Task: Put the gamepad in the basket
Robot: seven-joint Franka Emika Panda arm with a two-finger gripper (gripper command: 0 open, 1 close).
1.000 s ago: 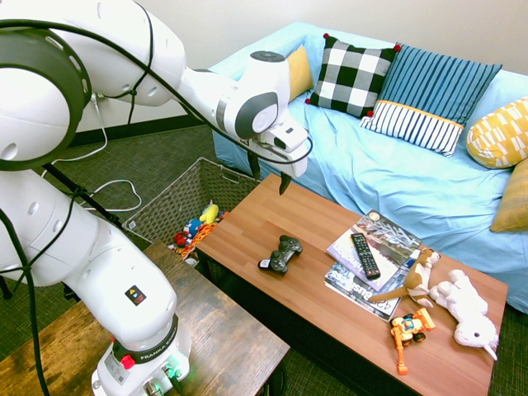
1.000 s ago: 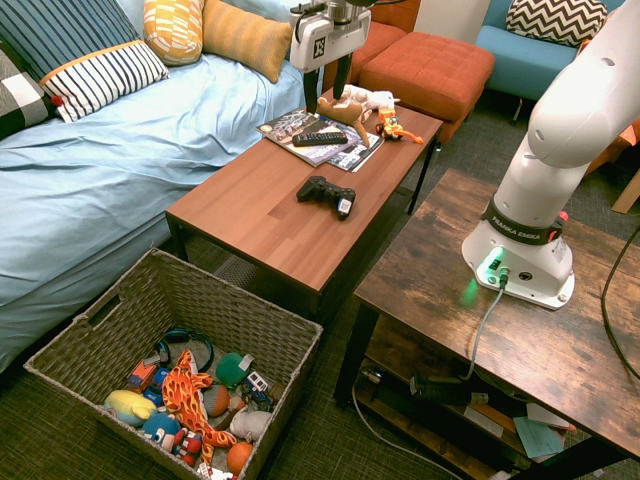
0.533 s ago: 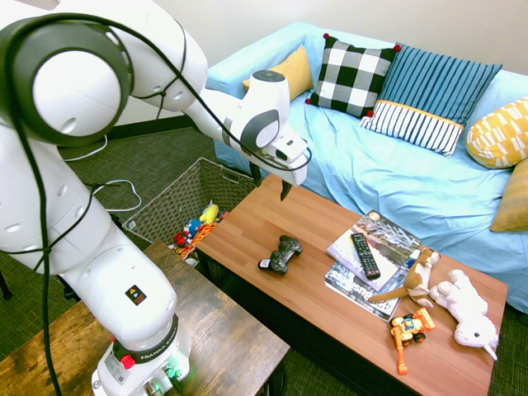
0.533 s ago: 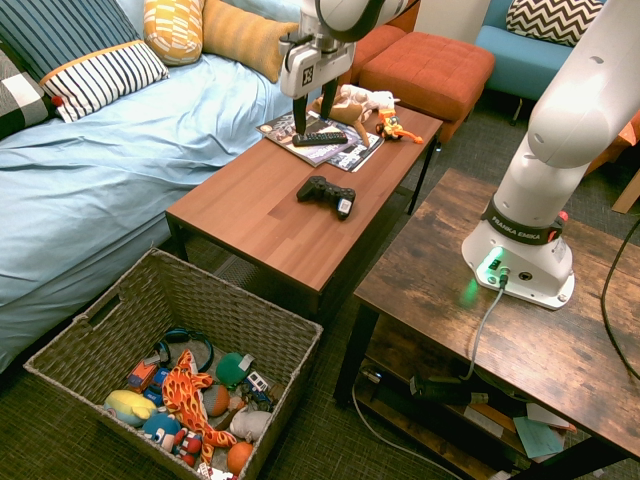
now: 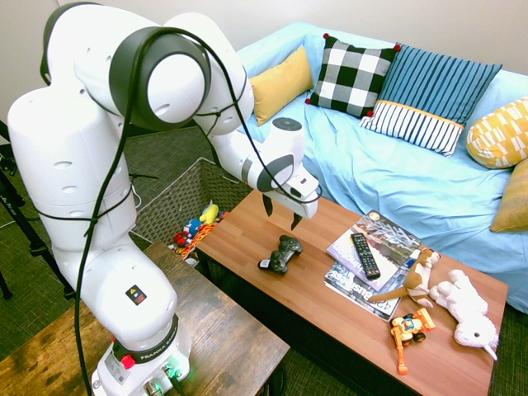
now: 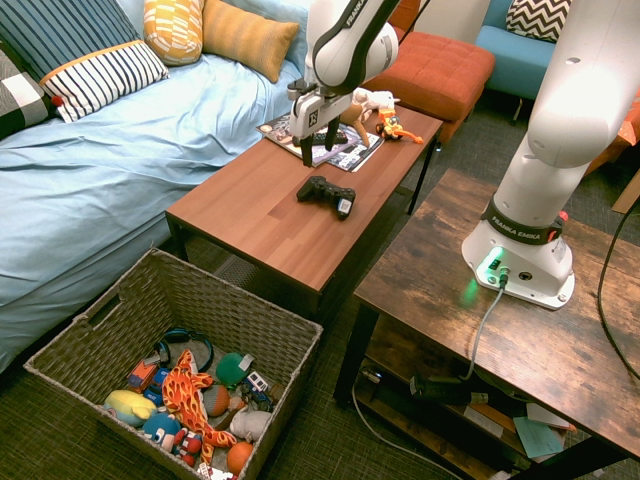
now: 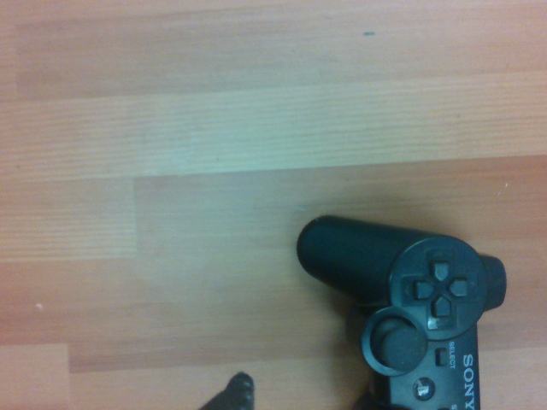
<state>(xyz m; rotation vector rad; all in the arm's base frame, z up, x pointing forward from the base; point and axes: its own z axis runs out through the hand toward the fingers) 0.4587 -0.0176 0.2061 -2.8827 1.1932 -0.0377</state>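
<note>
The gamepad (image 5: 281, 254) lay on the table (image 5: 330, 293), nearer the long edge away from the sofa (image 5: 363, 157) than the sofa-side one. Above the tabletop, near the gamepad on its sofa side, hung the fingers (image 5: 282, 216) — spread wide apart, pointing down, holding nothing. Toward the end away from the basket (image 6: 170, 310), the remote (image 5: 365, 256) rested on magazines (image 5: 342, 285), with the brown plush (image 5: 420, 276) at their edge. The white plush (image 5: 466, 309) lay by that end's short edge, the orange toy (image 5: 410, 327) nearer the corner away from the sofa. The basket stood on the floor off the opposite short edge — toys (image 6: 190, 400) inside.
</note>
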